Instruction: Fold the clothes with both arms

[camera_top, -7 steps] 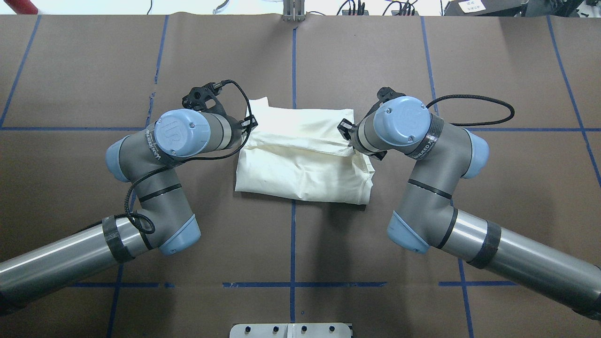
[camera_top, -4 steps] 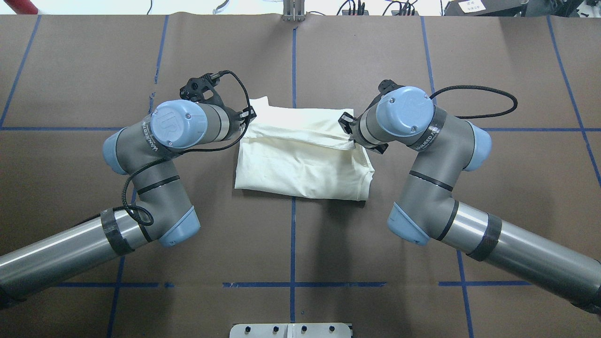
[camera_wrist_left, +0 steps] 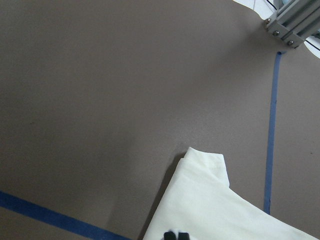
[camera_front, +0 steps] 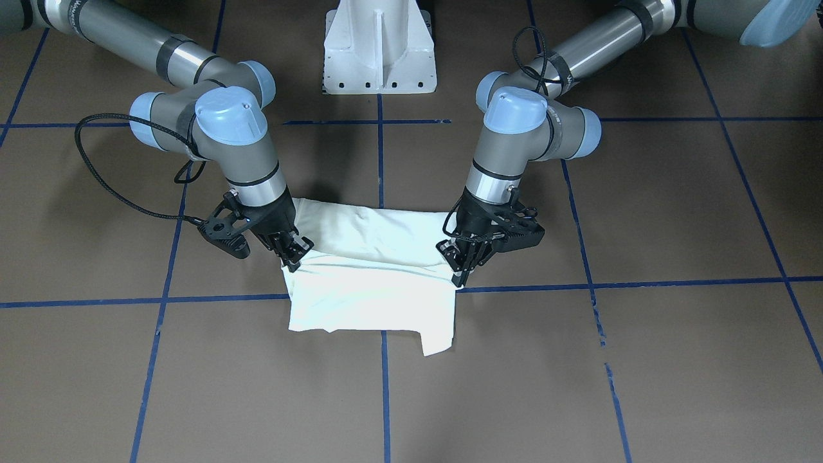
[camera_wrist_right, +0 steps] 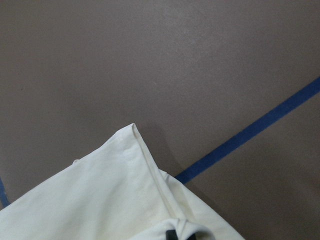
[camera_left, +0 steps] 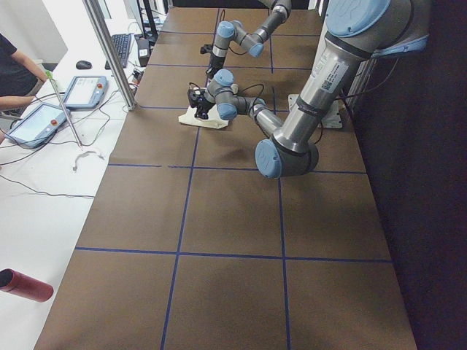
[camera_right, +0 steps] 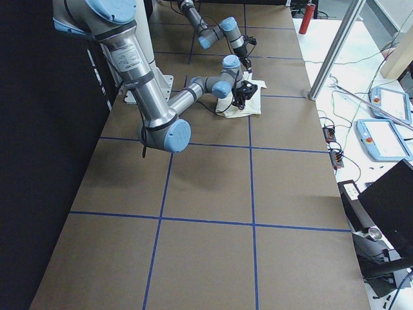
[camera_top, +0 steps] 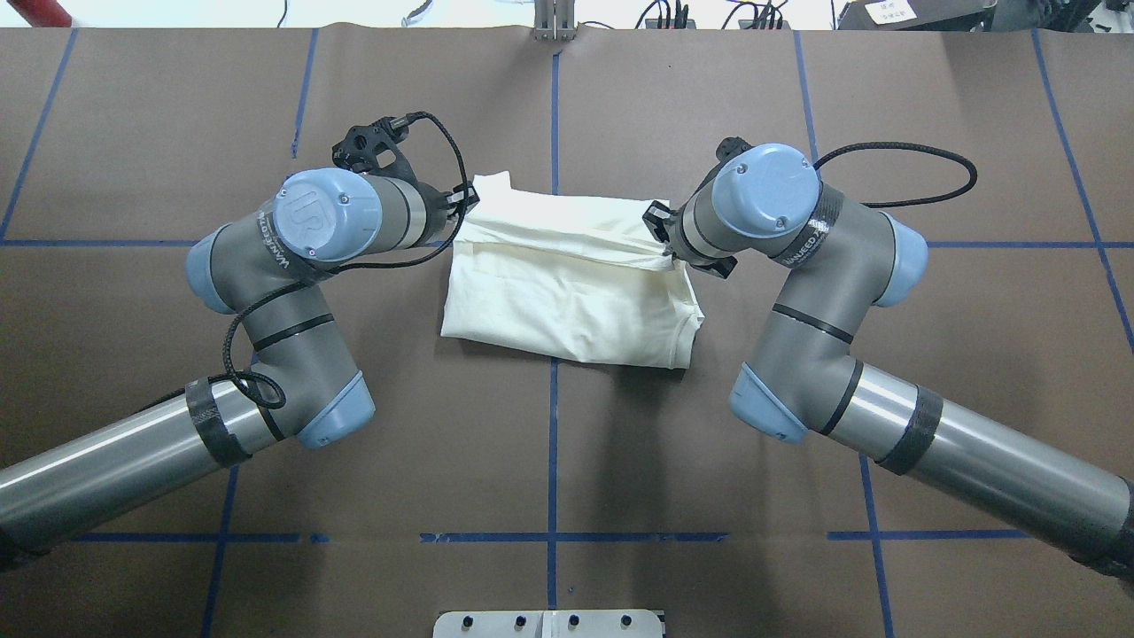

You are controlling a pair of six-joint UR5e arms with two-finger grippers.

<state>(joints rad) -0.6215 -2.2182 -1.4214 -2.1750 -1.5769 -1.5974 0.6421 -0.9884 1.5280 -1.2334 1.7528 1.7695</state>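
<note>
The cream T-shirt [camera_top: 567, 292] sits folded up, plain side showing, right in the middle of the brown surface [camera_top: 709, 443]. It lies across the centre one of the blue tape lines [camera_top: 552, 461]. The left end effector [camera_front: 460, 269] is pinched tight on the shirt's edge at its own side. The right end effector [camera_front: 294, 256] has the opposite edge clamped the same way. Both grips are toward the far half of the shirt, so a lifted fold of fabric stretches between them, a bit wrinkly. The near half lies flat on the surface. One small corner of cloth [camera_front: 437, 344] pokes out past the far edge on the left arm's side. In both wrist views you see cream fabric bunched at the black fingertips, with brown surface and blue tape beyond.
</note>
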